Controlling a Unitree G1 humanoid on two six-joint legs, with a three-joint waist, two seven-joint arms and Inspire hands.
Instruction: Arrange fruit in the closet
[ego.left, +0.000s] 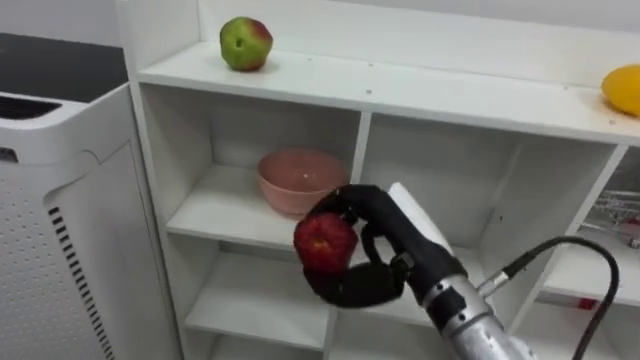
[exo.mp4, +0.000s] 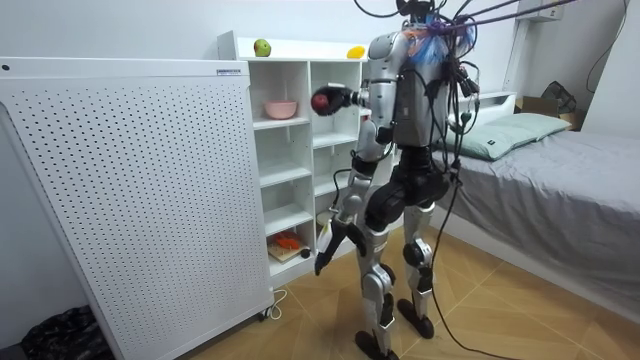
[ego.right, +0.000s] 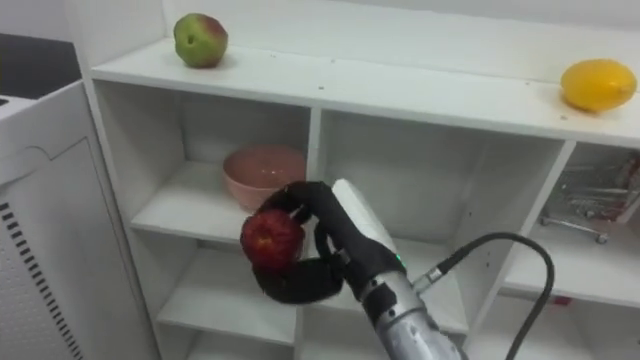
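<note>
My right hand (ego.left: 388, 252) comes in from the lower right, shut on a red apple (ego.left: 323, 242), and holds it in the air in front of the white closet (ego.left: 420, 92), at the height of the upper compartments. A pink bowl (ego.left: 297, 180) stands in the upper left compartment, just behind the apple. A green-red apple (ego.left: 245, 43) rests on the closet's top at the left, and a yellow fruit (ego.left: 623, 88) at the right. My left hand (exo.mp4: 330, 255) hangs low beside my body in the room view.
A white perforated unit (ego.left: 60, 210) stands close against the closet's left side. A wire object (ego.right: 590, 205) lies in the right compartment, and something orange (exo.mp4: 287, 241) sits on a low shelf. A bed (exo.mp4: 560, 170) is behind me.
</note>
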